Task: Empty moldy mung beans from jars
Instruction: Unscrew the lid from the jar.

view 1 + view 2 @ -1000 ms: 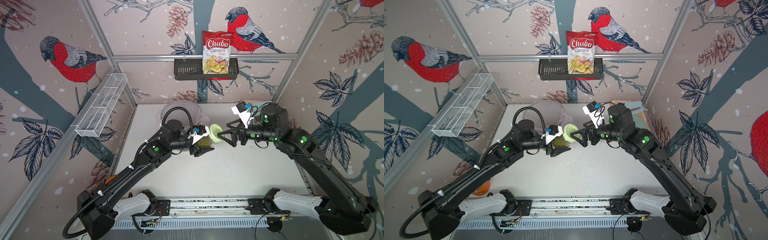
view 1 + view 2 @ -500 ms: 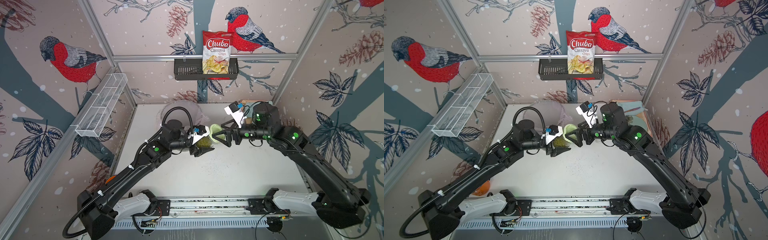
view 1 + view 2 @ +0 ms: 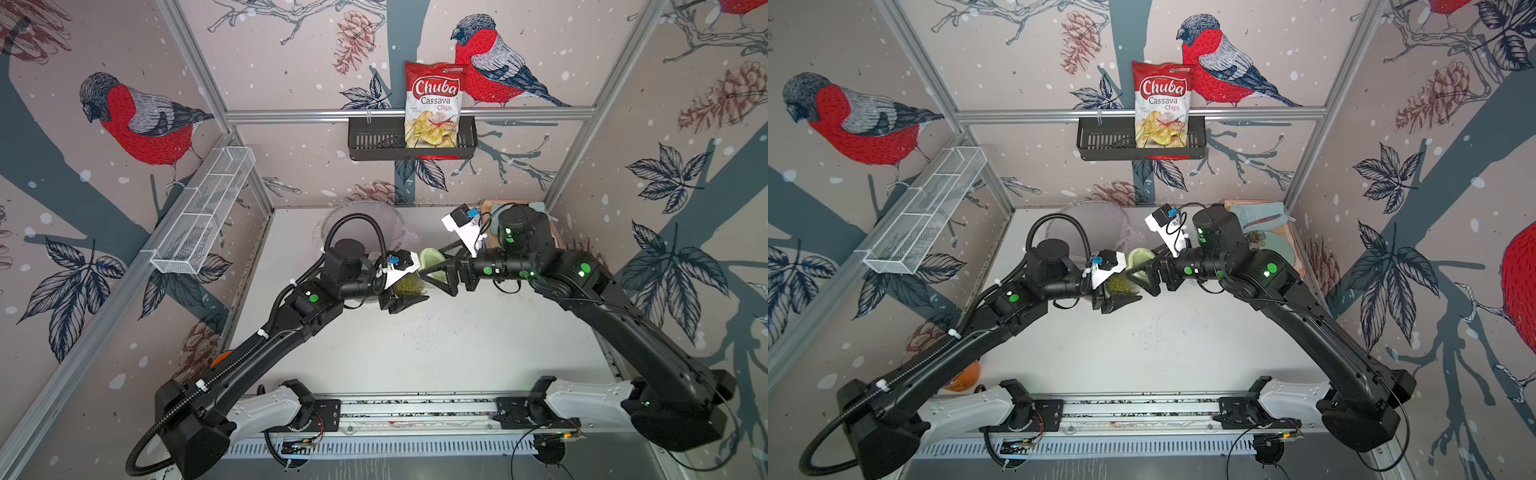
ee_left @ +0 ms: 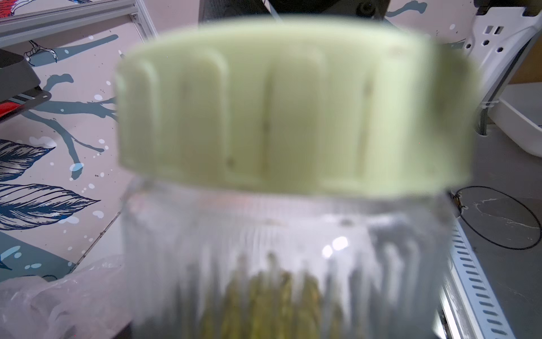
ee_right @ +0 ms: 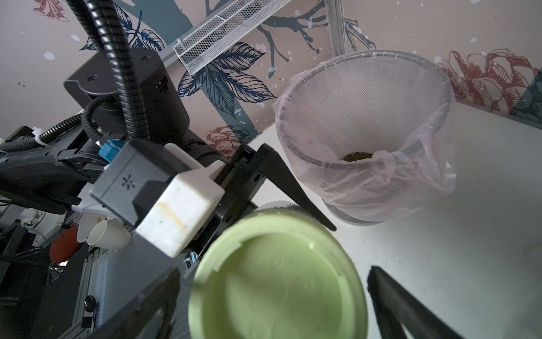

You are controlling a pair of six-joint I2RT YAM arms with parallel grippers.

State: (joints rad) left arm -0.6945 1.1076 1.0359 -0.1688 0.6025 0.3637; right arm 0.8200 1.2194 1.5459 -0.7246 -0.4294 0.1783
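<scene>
Pale green ribbed plastic fills my left wrist view: the screw lid (image 4: pixel 293 105) of the wide clear glass jar (image 4: pixel 278 234), which is on and, as far as I can judge, not yet loosened. My left gripper (image 3: pixel 409 291) is clamped partway closed around the glass body and holds the jar on its side above the white table (image 3: pixel 415 353). The olive-green mung beans (image 3: pixel 408 283) sit inside.

My right gripper (image 5: pixel 275 308) is spread to its widest, with one black finger on each side of the lid, and I see a gap at both. So I read this as the uncapping step. Next I need to close squarely on the ribbed rim, then twist while the left arm holds firm.

The mesh bin lined with a pinkish plastic bag (image 5: pixel 366 102) stands just behind, with a small dark heap (image 5: pixel 357 156) at its bottom. The left arm's white camera mount (image 5: pixel 179 217) crowds the lid, so I have little room to turn. I cannot find the other jars.
</scene>
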